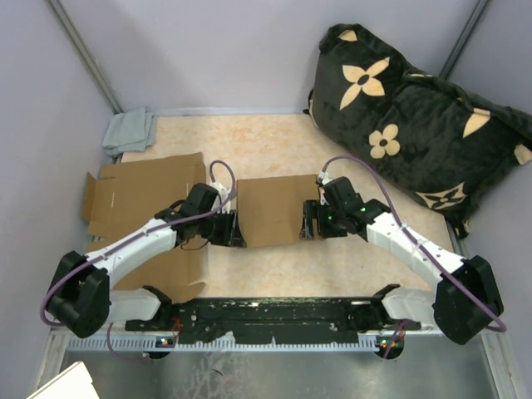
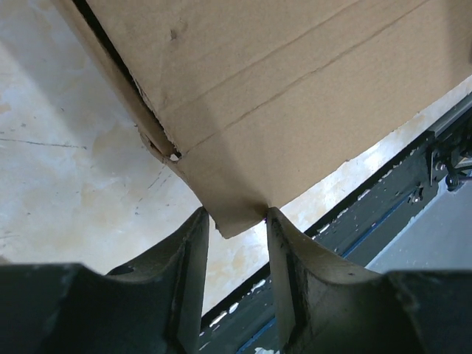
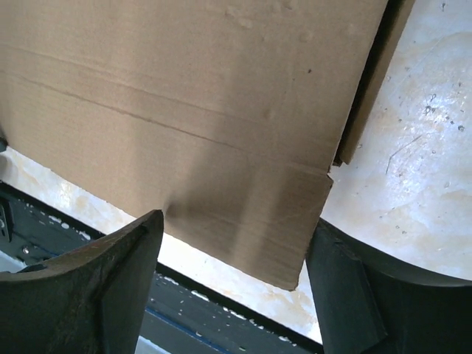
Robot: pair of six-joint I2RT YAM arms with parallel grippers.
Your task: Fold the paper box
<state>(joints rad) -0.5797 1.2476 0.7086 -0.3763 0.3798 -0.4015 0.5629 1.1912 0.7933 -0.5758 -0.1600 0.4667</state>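
The brown paper box (image 1: 270, 209) lies partly folded in the middle of the table, between both grippers. My left gripper (image 1: 234, 229) is at its left near corner. In the left wrist view the gripper (image 2: 236, 234) is open, and a corner of the box flap (image 2: 243, 147) dips between the fingertips and touches the right finger (image 2: 284, 251). My right gripper (image 1: 309, 223) is at the box's right near corner. In the right wrist view it (image 3: 236, 225) is wide open, with the box's flap (image 3: 221, 147) spanning the gap between the fingers.
A second flat cardboard sheet (image 1: 137, 199) lies under the left arm. A grey cloth (image 1: 130, 130) sits at the back left. A black cushion with beige flowers (image 1: 416, 125) fills the back right. The black base rail (image 1: 274, 316) runs along the near edge.
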